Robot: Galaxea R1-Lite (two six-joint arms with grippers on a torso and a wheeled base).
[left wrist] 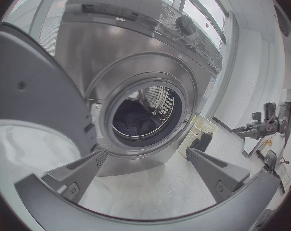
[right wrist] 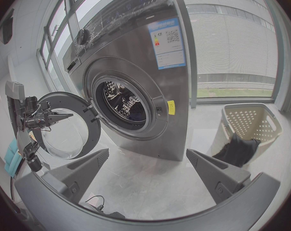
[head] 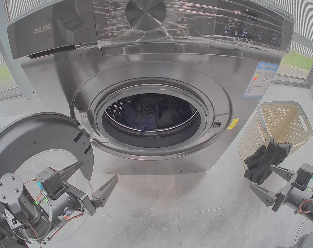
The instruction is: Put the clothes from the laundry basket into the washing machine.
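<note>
right gripper (head: 260,175) hangs low over the floor (head: 170,207) on the robot's right, jaws wide apart and holding nothing, their open mouth turned toward the dark garment (head: 266,157). left gripper (head: 98,169) sits low on the other side, jaws likewise apart and empty, in front of the swung-open door (head: 32,135). just beyond the right jaws, the dark garment spills out of the laundry basket (head: 303,116). it is draped over the basket's near rim, its long axis running from inside the basket down to the floor, toward the robot. judging from the wrist views, the cloth lies near but ahead of the jaws, not between them. the basket stands upright, mouth facing up, beside the right front corner of the washing machine (head: 56,80). the right arm is plainly the nearer one, so the pickup should fall to it: a short advance along the jaws' own line, closing across the hanging fold. farthest back, the drum (head: 114,110) stands open with dark clothes (head: 156,112) already inside.
</note>
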